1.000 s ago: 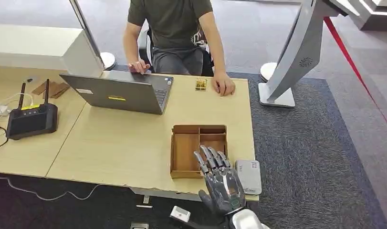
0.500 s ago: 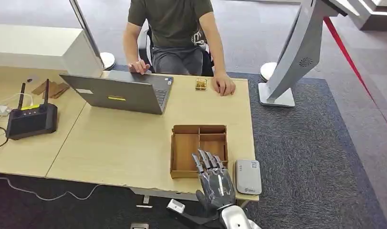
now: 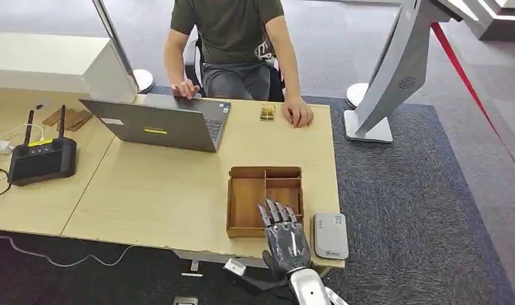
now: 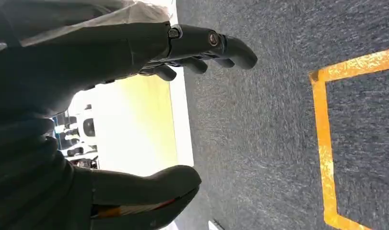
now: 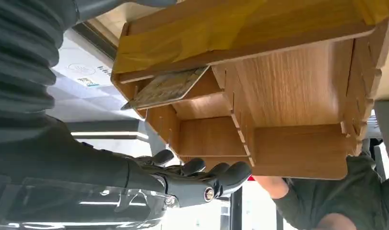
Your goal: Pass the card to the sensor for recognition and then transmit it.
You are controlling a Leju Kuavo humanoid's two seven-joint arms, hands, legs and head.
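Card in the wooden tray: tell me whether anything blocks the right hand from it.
Nothing covers the card. It leans inside a compartment of the wooden tray; only the walls ring it, so the right hand should probably enter from above.

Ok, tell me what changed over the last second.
The right hand came down at the table's near edge, beside the tray; its fingers stay spread and empty. The wooden tray, laptop and seated person stayed put.
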